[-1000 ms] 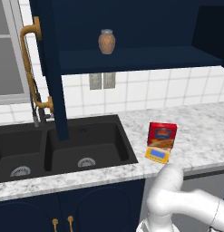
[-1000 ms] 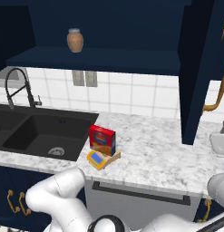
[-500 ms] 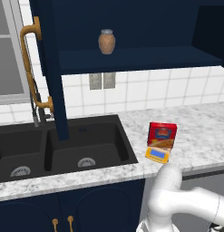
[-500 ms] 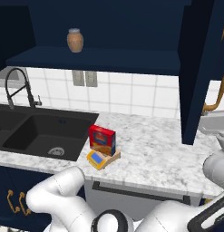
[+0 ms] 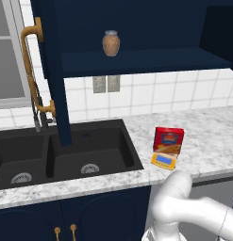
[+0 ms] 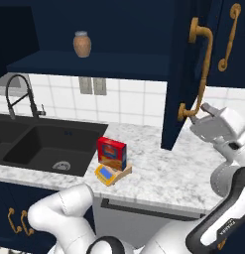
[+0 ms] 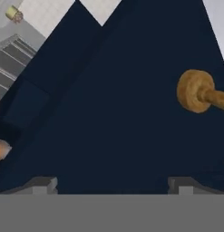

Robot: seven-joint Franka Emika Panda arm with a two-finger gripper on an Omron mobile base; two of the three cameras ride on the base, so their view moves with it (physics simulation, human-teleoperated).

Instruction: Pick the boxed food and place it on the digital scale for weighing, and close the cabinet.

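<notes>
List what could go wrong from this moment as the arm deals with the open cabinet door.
1. The gripper sits right by the brass handle of the open cabinet door; it could snag the handle instead of pushing the panel.
2. The boxed food stands on the small digital scale; a wide elbow swing might topple it.
3. The left door also hangs open and could be forgotten.

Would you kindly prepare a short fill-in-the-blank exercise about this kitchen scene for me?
1. The boxed food stands upright on the ____.
2. The brown jar stands on the shelf of the open ____.
3. The gripper is next to the lower end of a cabinet door's curved brass ____.
4. The black sink has ____ basins.

Missing words: digital scale; cabinet; handle; two
</notes>
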